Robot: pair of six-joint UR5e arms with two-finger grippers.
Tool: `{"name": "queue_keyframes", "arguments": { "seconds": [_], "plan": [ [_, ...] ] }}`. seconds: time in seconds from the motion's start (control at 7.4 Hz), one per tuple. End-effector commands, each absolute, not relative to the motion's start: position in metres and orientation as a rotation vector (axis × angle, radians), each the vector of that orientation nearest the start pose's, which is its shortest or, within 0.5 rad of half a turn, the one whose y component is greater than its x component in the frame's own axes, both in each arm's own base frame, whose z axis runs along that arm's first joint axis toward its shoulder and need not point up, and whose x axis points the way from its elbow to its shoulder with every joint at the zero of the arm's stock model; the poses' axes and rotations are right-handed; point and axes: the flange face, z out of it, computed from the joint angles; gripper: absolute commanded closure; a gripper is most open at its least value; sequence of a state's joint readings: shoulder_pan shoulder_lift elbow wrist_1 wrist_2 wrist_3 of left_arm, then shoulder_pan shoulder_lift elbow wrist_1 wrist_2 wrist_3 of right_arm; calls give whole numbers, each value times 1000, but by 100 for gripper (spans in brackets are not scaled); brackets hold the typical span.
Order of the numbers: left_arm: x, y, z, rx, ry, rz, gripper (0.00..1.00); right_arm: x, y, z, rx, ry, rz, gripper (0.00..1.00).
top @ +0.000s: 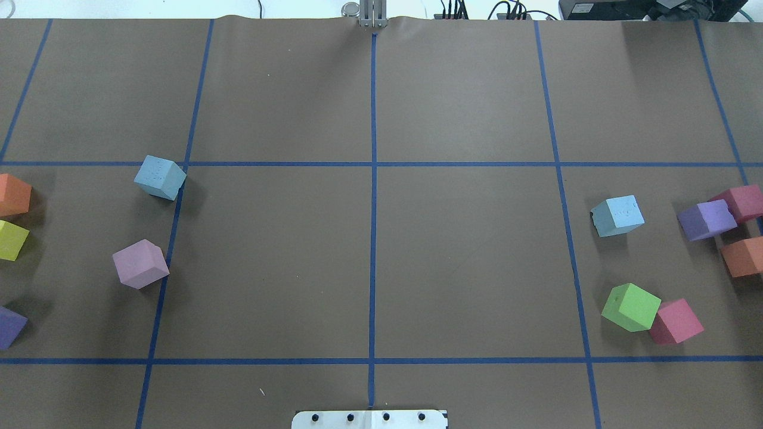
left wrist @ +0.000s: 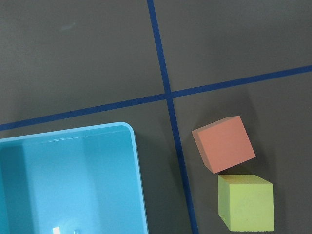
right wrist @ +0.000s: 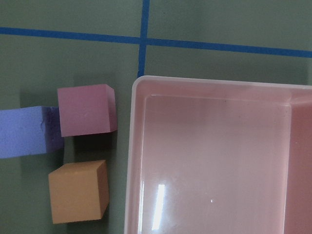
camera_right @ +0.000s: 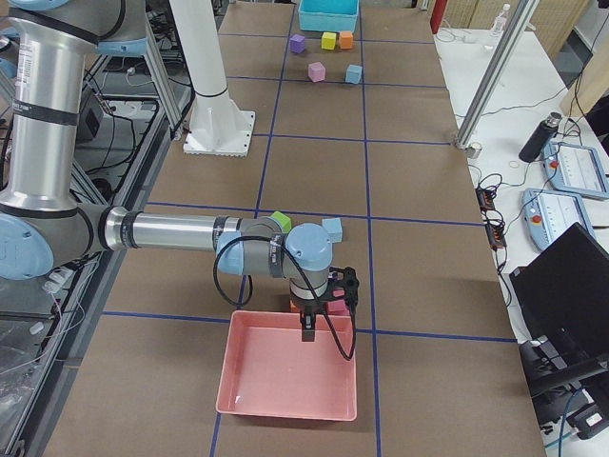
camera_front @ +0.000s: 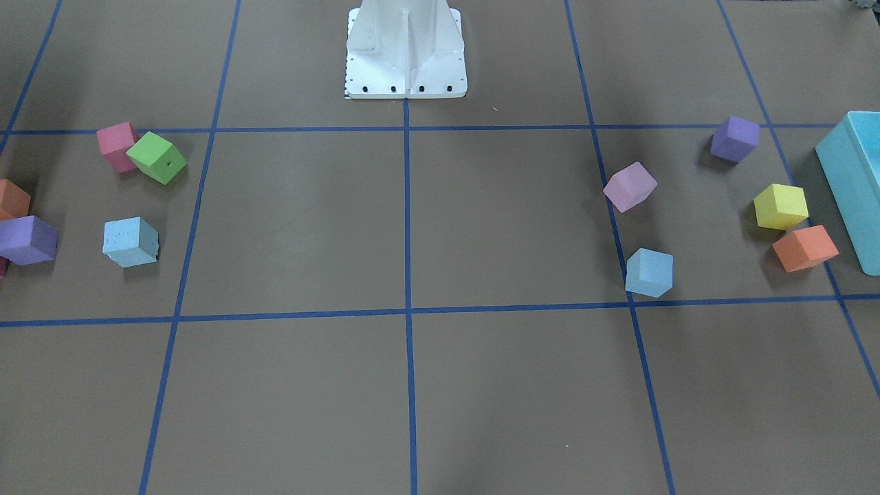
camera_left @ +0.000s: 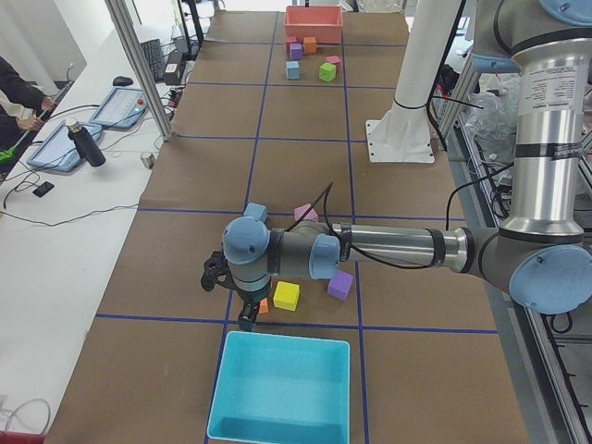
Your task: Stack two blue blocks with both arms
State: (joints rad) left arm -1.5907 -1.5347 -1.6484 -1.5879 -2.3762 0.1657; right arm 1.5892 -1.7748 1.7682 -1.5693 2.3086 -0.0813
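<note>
Two pale blue blocks lie apart on the brown table. One [top: 160, 177] is on the left side, also seen in the front view [camera_front: 648, 272]. The other [top: 618, 215] is on the right side, also seen in the front view [camera_front: 130, 241]. My left gripper [camera_left: 248, 319] points down over the far end of the table, by the teal box [camera_left: 282, 398], far from its block [camera_left: 255, 212]. My right gripper [camera_right: 310, 331] points down over the rim of the pink tray [camera_right: 285, 376], past its block [camera_right: 331, 228]. I cannot tell whether either is open or shut. No fingers show in the wrist views.
The left wrist view shows the teal box [left wrist: 68, 180], an orange cube [left wrist: 223, 144] and a yellow cube [left wrist: 245, 202]. The right wrist view shows the pink tray [right wrist: 219, 156] with pink [right wrist: 87, 109], orange [right wrist: 78, 191] and purple [right wrist: 24, 131] cubes beside it. The white pedestal [camera_front: 405, 48] stands at the back centre.
</note>
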Motion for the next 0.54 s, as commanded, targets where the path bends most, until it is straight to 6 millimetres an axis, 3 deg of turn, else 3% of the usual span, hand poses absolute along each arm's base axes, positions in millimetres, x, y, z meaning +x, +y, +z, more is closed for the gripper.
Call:
{"name": "queue_keyframes", "arguments": {
  "seconds": [0.0, 0.41],
  "plan": [
    [-71, -475, 633, 133, 797, 164, 2, 74, -404, 655, 32, -737, -58, 0],
    [-71, -487, 600, 197, 784, 194, 2, 74, -411, 646, 54, -736, -65, 0]
  ]
}}
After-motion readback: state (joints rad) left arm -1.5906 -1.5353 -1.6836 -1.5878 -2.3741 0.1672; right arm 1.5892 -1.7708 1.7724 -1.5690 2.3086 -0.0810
